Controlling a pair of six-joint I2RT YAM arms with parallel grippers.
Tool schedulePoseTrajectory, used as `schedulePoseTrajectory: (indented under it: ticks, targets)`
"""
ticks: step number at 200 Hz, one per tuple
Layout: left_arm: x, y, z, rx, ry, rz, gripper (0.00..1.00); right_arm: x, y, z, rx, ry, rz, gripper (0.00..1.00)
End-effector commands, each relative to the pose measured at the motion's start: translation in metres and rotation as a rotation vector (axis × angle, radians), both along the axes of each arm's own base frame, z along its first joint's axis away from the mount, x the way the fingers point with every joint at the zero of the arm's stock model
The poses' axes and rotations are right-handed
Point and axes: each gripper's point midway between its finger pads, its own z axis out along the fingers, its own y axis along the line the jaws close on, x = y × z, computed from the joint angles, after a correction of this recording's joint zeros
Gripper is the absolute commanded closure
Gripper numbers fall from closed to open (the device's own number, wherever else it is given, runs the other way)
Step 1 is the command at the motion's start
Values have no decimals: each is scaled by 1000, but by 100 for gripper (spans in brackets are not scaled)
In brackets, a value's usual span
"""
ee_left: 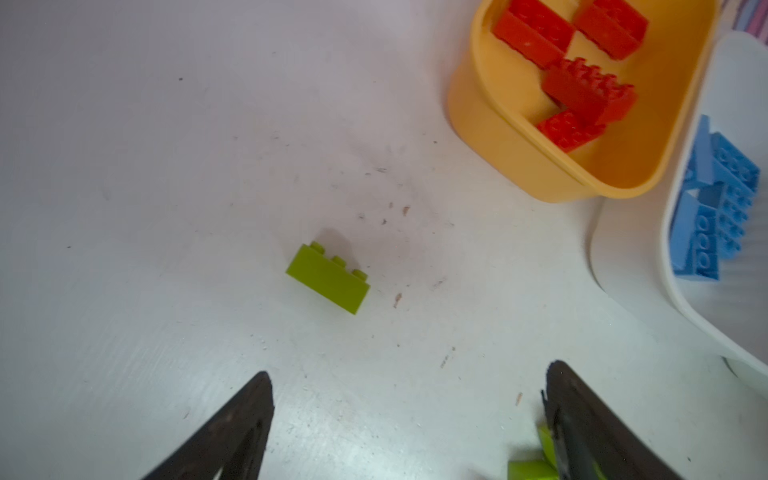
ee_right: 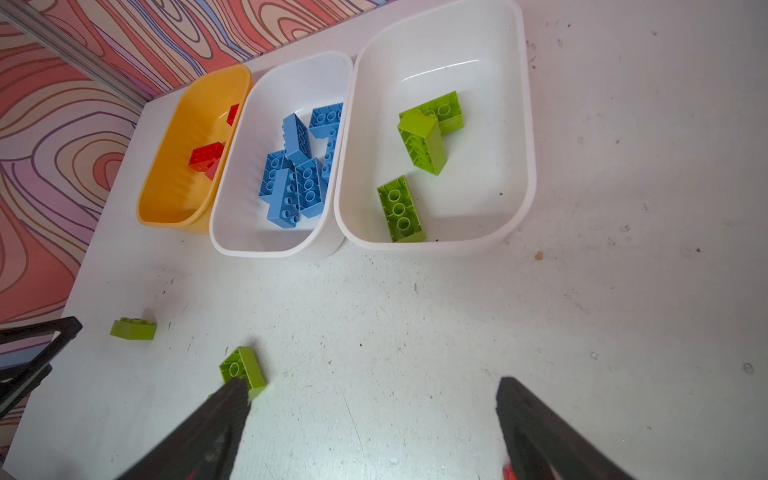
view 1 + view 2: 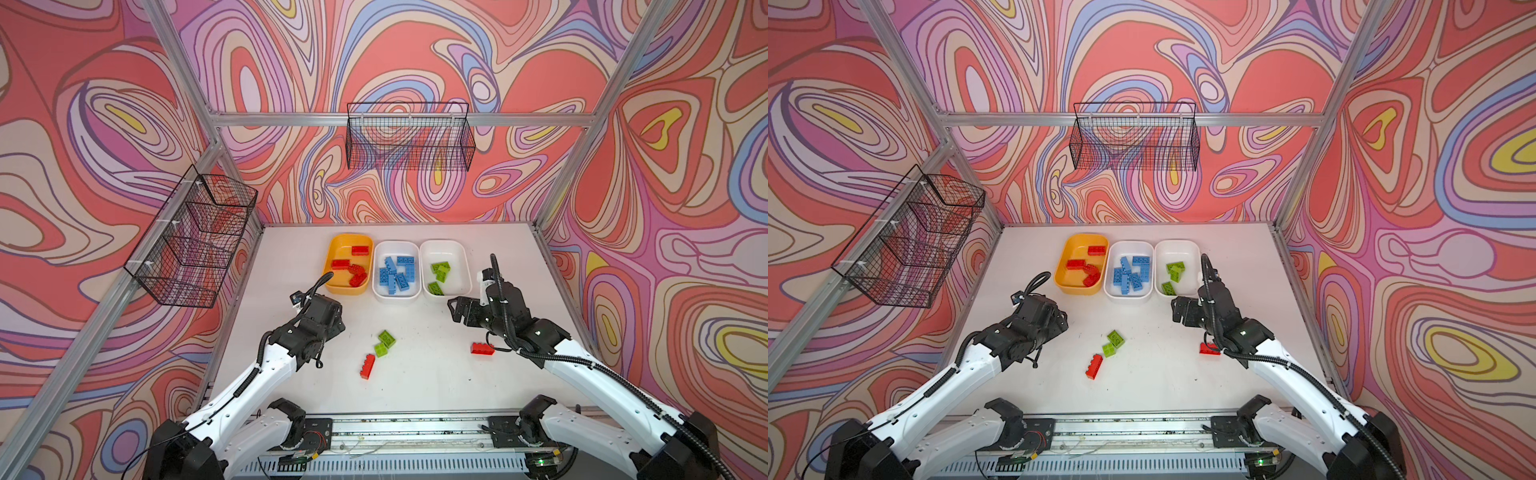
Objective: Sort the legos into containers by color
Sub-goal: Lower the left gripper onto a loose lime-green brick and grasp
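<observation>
Three filled containers (image 3: 397,296), five loose legos (image 3: 386,338)

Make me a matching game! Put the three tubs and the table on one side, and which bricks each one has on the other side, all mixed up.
Column A
1. yellow tub
2. middle tub
3. white end tub
4. table

Column B
a. only blue bricks
b. loose bricks, red and green
c. only green bricks
d. only red bricks

Pairs: 1-d, 2-a, 3-c, 4-b
</observation>
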Motion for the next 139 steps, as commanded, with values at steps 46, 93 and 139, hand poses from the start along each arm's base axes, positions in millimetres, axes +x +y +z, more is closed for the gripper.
schedulePoseTrajectory:
  ticks: [46,93,139]
  targets:
    - [9,34,-44,-18,120,150,11,-8,-1,-3,0,-9,14,2]
    - [25,32,-59,-41,144,147,14,-11,-4,-10,-11,1,9,2]
    - [32,25,-71,-58,178,129,25,-9,-3,-15,-21,7,14,2]
